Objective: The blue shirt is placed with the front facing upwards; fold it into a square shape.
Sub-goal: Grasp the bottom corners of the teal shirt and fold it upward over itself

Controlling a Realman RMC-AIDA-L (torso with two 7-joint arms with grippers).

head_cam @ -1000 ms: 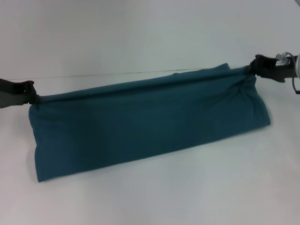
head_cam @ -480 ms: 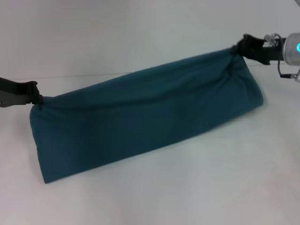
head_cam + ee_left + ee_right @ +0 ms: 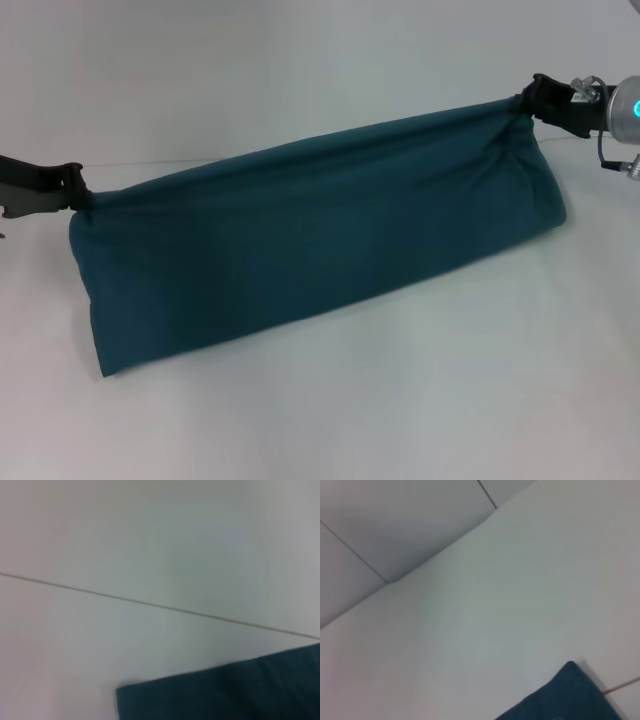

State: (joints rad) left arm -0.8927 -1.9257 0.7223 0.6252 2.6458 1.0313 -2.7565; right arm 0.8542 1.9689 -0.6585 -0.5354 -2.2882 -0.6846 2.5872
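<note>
The dark teal-blue cotton shirt (image 3: 320,240) is stretched left-right over the white table (image 3: 400,400), pinched by the left gripper (image 3: 78,198) and higher right gripper (image 3: 522,106); its lower edge rests on the table.

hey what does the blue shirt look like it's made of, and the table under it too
The blue shirt looks like soft knit fabric, probably cotton jersey: matte, no sheen, sagging between the left end effector and the right end effector, with gathered wrinkles at the pinched corners. The table looks like a smooth, hard white surface, perhaps laminate or painted board; the pictures leave that open.
</note>
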